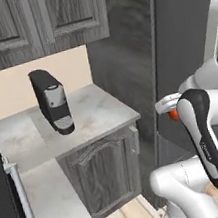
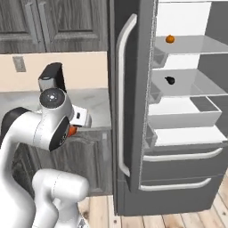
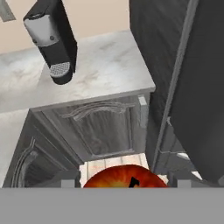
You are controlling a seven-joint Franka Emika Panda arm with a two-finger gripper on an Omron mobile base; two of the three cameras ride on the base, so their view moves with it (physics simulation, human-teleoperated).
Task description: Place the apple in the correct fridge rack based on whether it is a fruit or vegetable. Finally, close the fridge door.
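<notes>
The apple (image 3: 124, 176) sits between the gripper's (image 3: 124, 180) fingers, red and orange with a dark mark on its skin, and the gripper is closed on it. In the left base view the apple (image 1: 173, 115) shows as an orange spot just behind the gripper (image 1: 167, 106), and in the right base view the apple (image 2: 71, 131) peeks out under the gripper (image 2: 79, 119), held in the air.

Below the gripper lie the cabinet door (image 3: 103, 129) and a strip of wood floor (image 3: 113, 164). Ahead of it and lower is the counter (image 3: 100, 65), with the coffee machine (image 3: 52, 37) standing on it, well apart from the gripper.

To the gripper's right stands the fridge door (image 2: 129, 102), open, with a long pale handle (image 2: 121, 93). Beyond the door, far from the gripper and higher, is the top rack (image 2: 196, 44), which carries a small orange fruit (image 2: 169, 39). On the shelf (image 2: 191, 82) beneath it lies a small dark thing (image 2: 169, 80); I cannot tell what it is.
</notes>
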